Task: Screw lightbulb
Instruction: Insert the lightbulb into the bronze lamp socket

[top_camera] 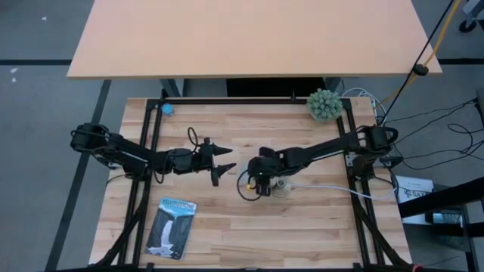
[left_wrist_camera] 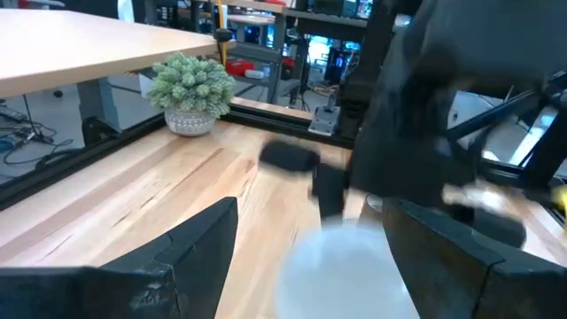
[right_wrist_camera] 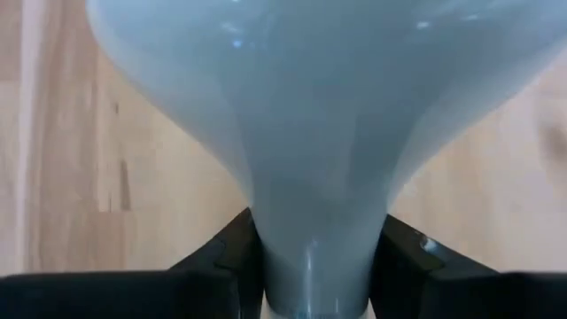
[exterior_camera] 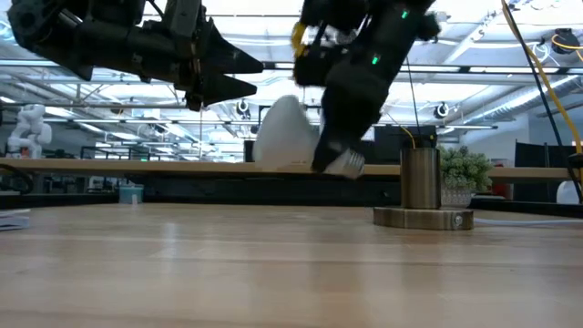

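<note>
The white lightbulb (exterior_camera: 284, 135) hangs in the air left of the brass socket (exterior_camera: 421, 178), which stands upright on its round flat base (exterior_camera: 424, 219). My right gripper (exterior_camera: 326, 155) comes down from above and is shut on the bulb. The threaded metal end (exterior_camera: 348, 164) pokes out below its fingers. My left gripper (exterior_camera: 246, 77) is held level and open, just up and to the left of the globe. In the left wrist view the globe (left_wrist_camera: 341, 266) shows blurred between the left fingers, and I see no touch. My right gripper pinches the bulb's narrow pale neck (right_wrist_camera: 314, 221) between its two fingers (right_wrist_camera: 232, 252), one on each side. They slant down from above and lie across the neck. The bulb is lifted clear of the table and tilted, globe toward the left arm, threaded end down toward the socket.
A white cord (top_camera: 333, 185) runs from the socket base toward the table's right edge. A small potted plant (top_camera: 324, 104) stands at the far right, a blue object (top_camera: 167, 108) at the far left, and a flat package (top_camera: 172, 227) near the front left. Bare wood lies between these.
</note>
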